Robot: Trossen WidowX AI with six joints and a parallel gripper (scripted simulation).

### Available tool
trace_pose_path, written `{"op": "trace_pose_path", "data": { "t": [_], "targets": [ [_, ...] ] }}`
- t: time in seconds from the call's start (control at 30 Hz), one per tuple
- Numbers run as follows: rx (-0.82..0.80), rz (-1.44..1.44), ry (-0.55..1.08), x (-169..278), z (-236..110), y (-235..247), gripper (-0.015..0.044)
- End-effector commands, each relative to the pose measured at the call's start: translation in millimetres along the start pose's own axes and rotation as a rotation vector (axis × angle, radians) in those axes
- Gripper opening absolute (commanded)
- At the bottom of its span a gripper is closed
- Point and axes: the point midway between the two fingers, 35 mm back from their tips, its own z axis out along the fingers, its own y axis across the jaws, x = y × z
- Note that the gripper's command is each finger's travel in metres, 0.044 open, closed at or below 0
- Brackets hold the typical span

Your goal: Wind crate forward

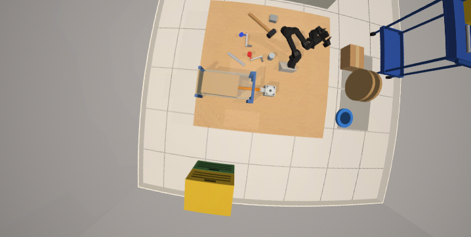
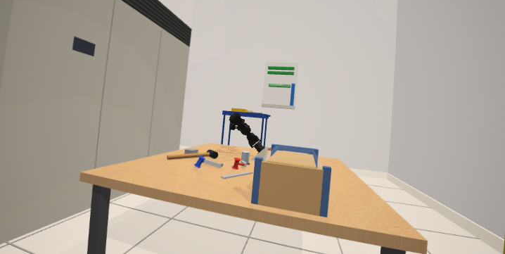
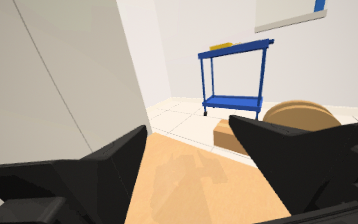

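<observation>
Two black fingers are filling the bottom of the wrist view, standing wide apart with nothing between them, so our gripper (image 3: pixel 187 131) is holding nothing. Just past them we are seeing the bench (image 3: pixel 180 175) edge, then floor tiles, a cardboard box (image 3: pixel 227 134) and a round wooden drum (image 3: pixel 300 114) at centre right, and farthest off a blue trolley (image 3: pixel 235 75) against the wall in the upper middle.

From overhead, our arm (image 1: pixel 294 43) is sitting in the upper right of the bench (image 1: pixel 296 110), with the gripper (image 1: pixel 324 37) reaching toward the right edge, well apart from the tools. The crate (image 1: pixel 220 84) is lying inside the blue-cornered cubby (image 1: pixel 252 86) at centre left, its front short of the frame on the cubby's right side. An orange strap (image 1: pixel 246 88) is running from the crate to the white winch (image 1: pixel 269 90) just beside that frame.

Above the cubby, in the upper middle of the frame, we are seeing a flat grey bar (image 1: pixel 236 59), a red-knobbed handle (image 1: pixel 254 56), a small grey cylinder (image 1: pixel 271 56), a blue-knobbed handle (image 1: pixel 245 37), a hammer (image 1: pixel 262 25) and a grey block (image 1: pixel 273 18).
</observation>
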Motion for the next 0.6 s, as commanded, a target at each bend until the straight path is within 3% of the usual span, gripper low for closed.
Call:
{"op": "trace_pose_path", "data": {
  "t": [0.0, 0.13, 0.57],
  "targets": [
    [-0.003, -0.002, 0.0, 0, 0, 1, 0.0426],
    [-0.067, -0.041, -0.003, -1, 6, 22, 0.044],
    [-0.238, 0.24, 0.298, 72, 36, 115, 0.044]
  ]
}}
